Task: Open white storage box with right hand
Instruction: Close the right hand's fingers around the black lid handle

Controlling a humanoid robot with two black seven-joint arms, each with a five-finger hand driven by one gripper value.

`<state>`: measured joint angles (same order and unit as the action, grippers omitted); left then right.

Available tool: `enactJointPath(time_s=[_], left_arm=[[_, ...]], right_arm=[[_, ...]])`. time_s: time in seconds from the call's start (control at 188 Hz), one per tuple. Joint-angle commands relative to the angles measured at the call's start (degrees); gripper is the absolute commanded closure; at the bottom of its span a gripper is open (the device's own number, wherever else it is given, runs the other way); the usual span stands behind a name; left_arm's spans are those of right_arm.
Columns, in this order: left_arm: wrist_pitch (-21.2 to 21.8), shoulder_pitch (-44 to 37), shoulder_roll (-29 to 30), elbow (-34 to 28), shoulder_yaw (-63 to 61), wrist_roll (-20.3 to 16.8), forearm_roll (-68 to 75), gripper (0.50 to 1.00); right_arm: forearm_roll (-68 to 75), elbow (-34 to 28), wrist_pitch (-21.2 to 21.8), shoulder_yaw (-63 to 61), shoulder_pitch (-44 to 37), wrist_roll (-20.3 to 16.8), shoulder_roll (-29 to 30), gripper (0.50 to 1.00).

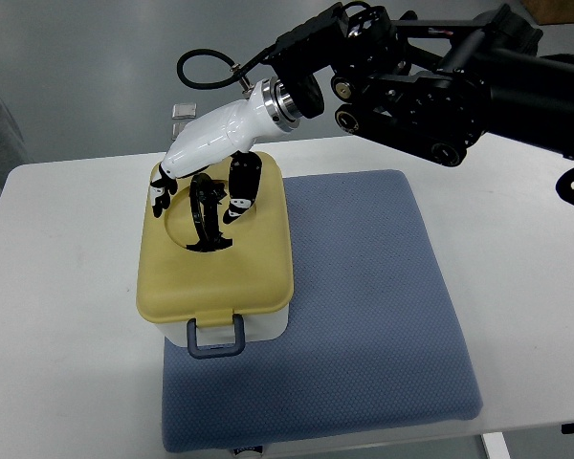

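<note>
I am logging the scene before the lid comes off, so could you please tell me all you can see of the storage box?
The storage box has a white base and a pale yellow, plastic-looking lid, shut. A grey latch sits at its near edge, a black handle in the lid's round recess. It stands on a blue mat. The right robot hand rests its fingers on the lid's far end.

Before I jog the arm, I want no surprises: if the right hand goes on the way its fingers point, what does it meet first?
Probably the box's yellow lid: the right hand points down over its handle recess. Depth is unclear; the fingertips may already touch.
</note>
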<state>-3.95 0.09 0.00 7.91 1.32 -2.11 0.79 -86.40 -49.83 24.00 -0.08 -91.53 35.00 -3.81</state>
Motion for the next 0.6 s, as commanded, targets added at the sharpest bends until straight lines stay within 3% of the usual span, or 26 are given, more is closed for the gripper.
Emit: enactJointPath(time_s=[0.0,0.16,0.368,0.448,0.592], left_arm=[[0.0,0.0,0.0,0.0,0.0,0.0,0.0,0.5],[0.0,0.0,0.0,0.0,0.0,0.0,0.0,0.5],[0.0,0.0,0.0,0.0,0.0,0.0,0.0,0.5],[0.0,0.0,0.0,0.0,0.0,0.0,0.0,0.5],[0.0,0.0,0.0,0.0,0.0,0.0,0.0,0.5]], right_arm=[[0.0,0.1,-0.4,0.0,0.1,0.0,0.0,0.771],[-0.3,0.2,-0.4,0.0,0.7,0.0,0.0,0.846],[-0.3,0.3,-0.4,0.0,1.0,0.0,0.0,0.861],[-0.3,0.3,-0.4,0.0,1.0,0.0,0.0,0.891],[-0.3,0.3,-0.3,0.0,1.0,0.0,0.0,1.0]])
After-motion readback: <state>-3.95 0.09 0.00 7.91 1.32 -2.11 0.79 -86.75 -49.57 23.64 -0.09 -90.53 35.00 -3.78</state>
